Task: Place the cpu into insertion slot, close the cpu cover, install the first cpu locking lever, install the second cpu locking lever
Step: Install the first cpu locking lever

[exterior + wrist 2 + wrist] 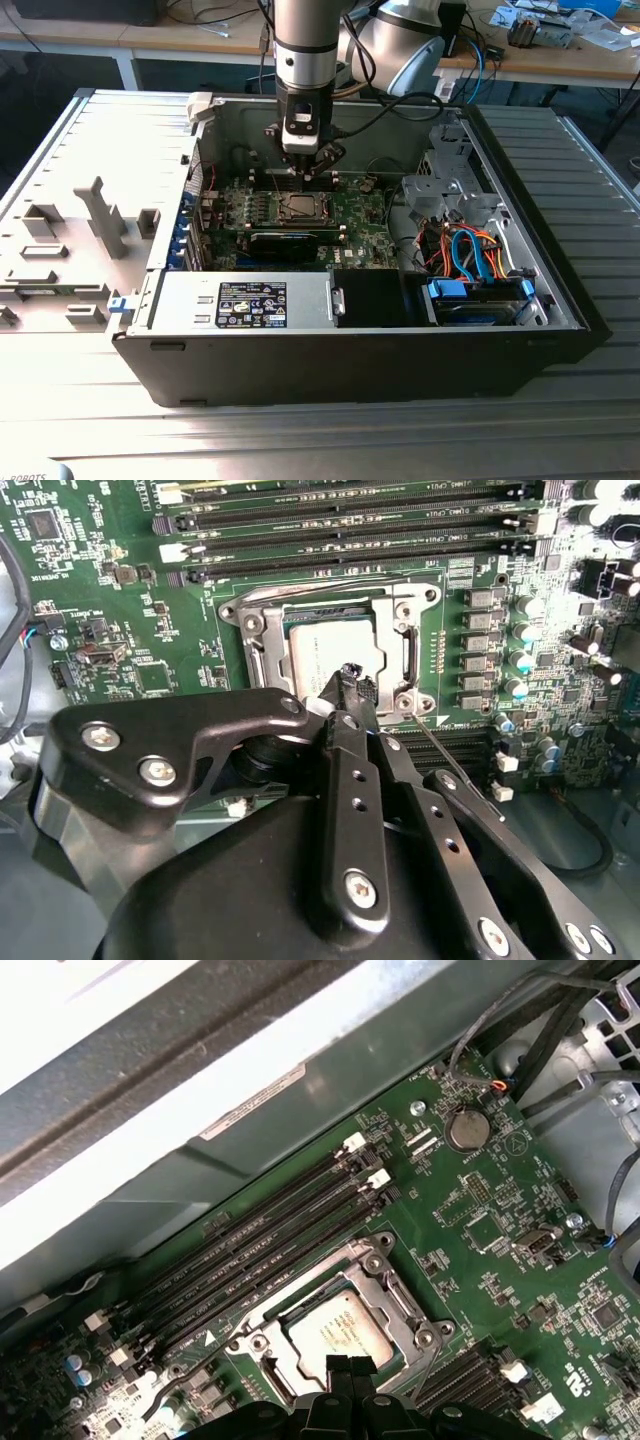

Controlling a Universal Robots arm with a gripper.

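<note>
The cpu (318, 648) is a silver-grey square lying flat in the insertion slot (297, 208) on the green motherboard; it also shows in the first wrist view (345, 1328). The cpu cover (330, 604) is a silver frame lying down around the chip, its window showing the chip's top. A thin wire locking lever (455, 765) runs out slantwise from the socket's corner beside my fingers. Another thin lever (320, 584) lies along the socket edge nearest the memory slots. My gripper (350, 676) hovers over the edge of the chip, shut with nothing between its black fingertips (340, 1365).
Long black memory slots (350, 525) run beside the socket. The grey case wall (200, 1160) rises close behind them. Capacitors (525, 660) stand on the socket's other side. A drive cage (450, 190) and coloured cables (470, 250) fill the exterior view's right.
</note>
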